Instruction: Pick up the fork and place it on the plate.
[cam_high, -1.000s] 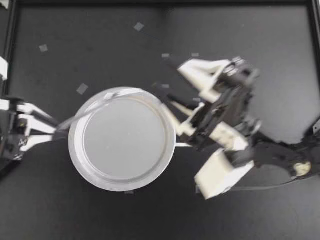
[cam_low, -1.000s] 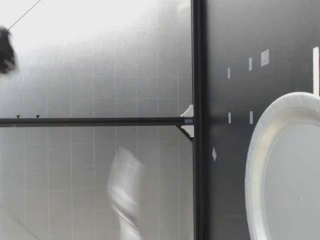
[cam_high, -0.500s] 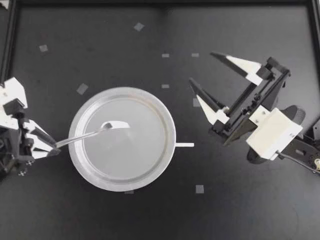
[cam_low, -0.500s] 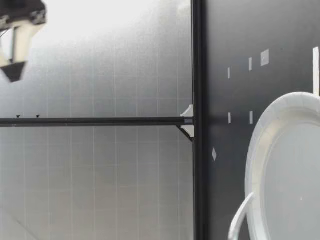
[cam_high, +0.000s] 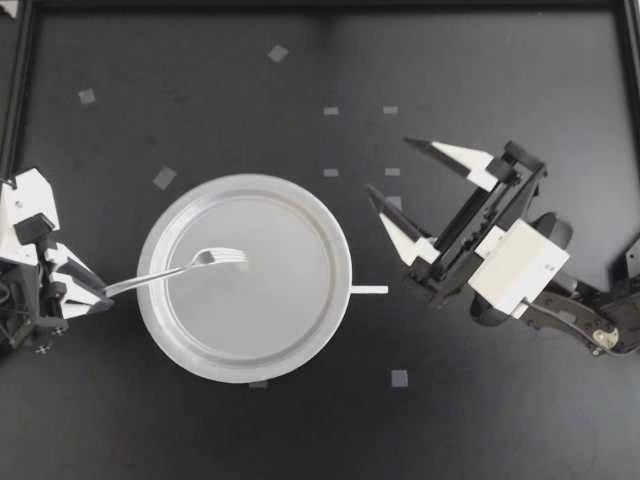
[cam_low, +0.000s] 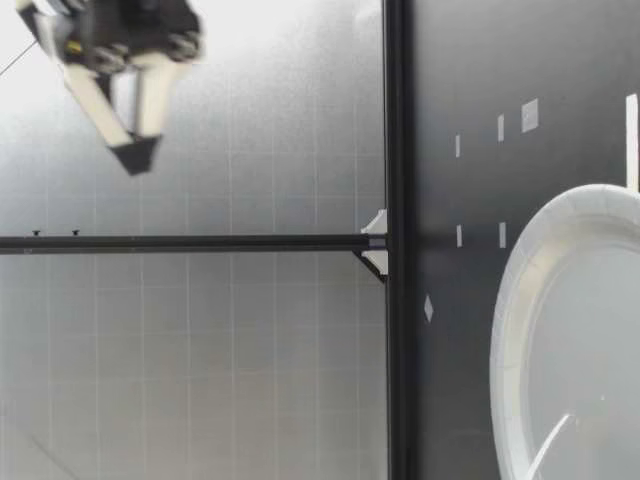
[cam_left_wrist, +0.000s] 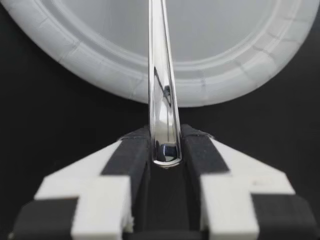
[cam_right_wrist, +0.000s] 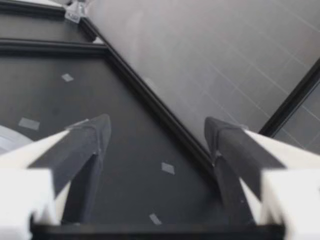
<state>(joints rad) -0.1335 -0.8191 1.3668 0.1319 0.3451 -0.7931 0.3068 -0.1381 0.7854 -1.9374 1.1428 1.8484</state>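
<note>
Fingers (cam_high: 75, 270) of my left gripper (cam_high: 103, 291) clamp the fork (cam_high: 175, 270) by its handle end; probably light, stiff, slick, so apt to swivel.

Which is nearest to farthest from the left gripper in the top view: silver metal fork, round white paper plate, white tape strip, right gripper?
1. silver metal fork, clamped in the left gripper
2. round white paper plate, just beside it
3. white tape strip, past the plate's far side
4. right gripper, farthest, open

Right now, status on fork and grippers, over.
Left gripper shut on fork handle. Tines over plate, not released. Right gripper open, empty, beside plate. Nothing in the way.
</note>
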